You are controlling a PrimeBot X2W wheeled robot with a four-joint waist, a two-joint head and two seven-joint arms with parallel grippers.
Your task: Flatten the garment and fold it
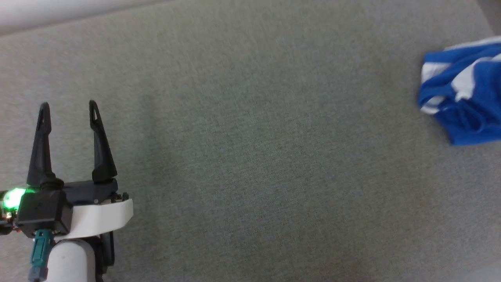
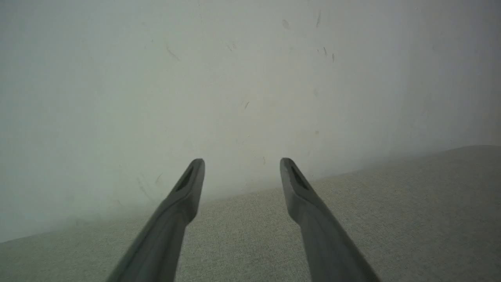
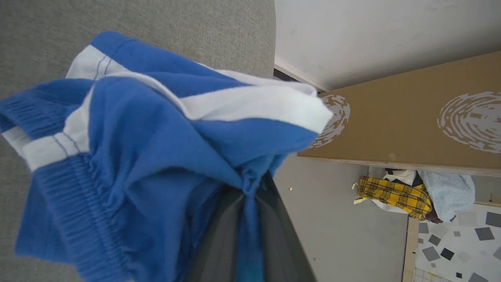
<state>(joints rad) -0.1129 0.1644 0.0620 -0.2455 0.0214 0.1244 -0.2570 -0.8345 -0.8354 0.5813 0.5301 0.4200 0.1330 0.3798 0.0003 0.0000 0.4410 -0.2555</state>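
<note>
A: Left pincer (image 1: pixel 68 103) status?
B: Open. 2 dark fingers (image 1: pixel 100 149) spread wide with nothing between them. It sits low left in the head view over bare grey desk (image 1: pixel 250 156), with a green light (image 1: pixel 13 197) lit at its base. The left wrist view agrees: left pincer (image 2: pixel 241 161) gaping, tips aimed at a scuffed pale wall (image 2: pixel 235 78), with the desk (image 2: pixel 391 219) below.
A: Right pincer?
B: The right pincer (image 3: pixel 252 187) is clamped on the garment (image 3: pixel 156 149). Both fingers pinch a thin fold of blue cloth, which runs down between them.
A: Where's the garment?
B: Far right of the head view, garment (image 1: pixel 465 117) cut off by the frame edge and well apart from the left pincer. It's bunched, not flat. Blue with broad white stripes. The gathered waistband (image 3: pixel 78 203) shows at the left of the right wrist view. I can't tell if it rests on the desk or hangs clear.
A: Surroundings?
B: In the right wrist view the desk (image 3: pixel 176 23) is behind the garment. Past the desk's edge is a brown cardboard box (image 3: pixel 411 117) with white swirl prints, against a white wall. A yellow plaid cloth (image 3: pixel 395 194) and a pale blue cloth (image 3: pixel 450 192) touch each other on the floor (image 3: pixel 352 235).
</note>
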